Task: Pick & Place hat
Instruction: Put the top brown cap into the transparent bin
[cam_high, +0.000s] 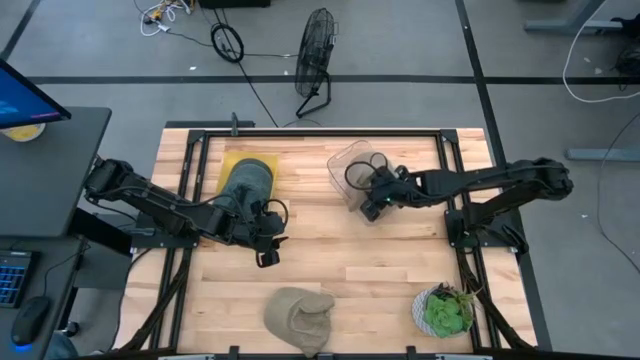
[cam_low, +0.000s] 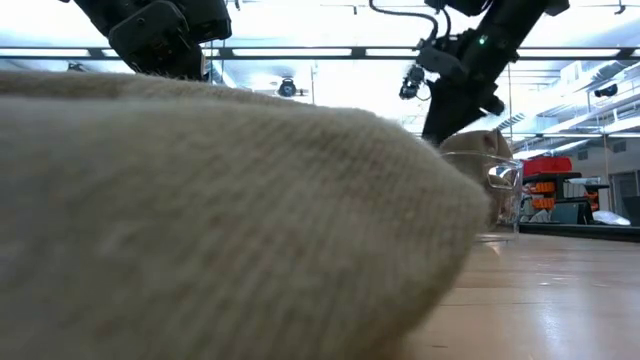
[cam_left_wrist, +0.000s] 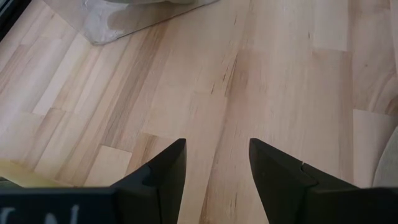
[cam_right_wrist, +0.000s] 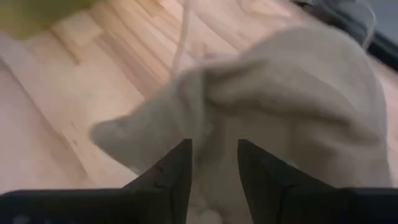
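Note:
A grey-green hat (cam_high: 248, 184) lies on a yellow mat (cam_high: 228, 163) at the far left of the table. A beige hat (cam_high: 300, 314) lies flat at the near edge and fills the low view (cam_low: 200, 220). Another beige cloth piece (cam_right_wrist: 292, 81) sits in a clear container (cam_high: 352, 168). My right gripper (cam_high: 373, 208) (cam_right_wrist: 213, 163) is open, with its fingers over that cloth at the container's near side. My left gripper (cam_high: 268, 252) (cam_left_wrist: 217, 165) is open above bare wood, just near of the grey-green hat. My right gripper's open fingers (cam_right_wrist: 261, 168) stand over the beige cloth in the container, coming from the table's right. I cannot tell whether they touch it.
A potted plant (cam_high: 445, 310) stands at the near right corner. The black frame rails (cam_high: 320, 133) run around the tabletop. Bare wood (cam_high: 400, 270) lies between the container, the near beige hat and the plant. A fan stands on the floor beyond the far edge.

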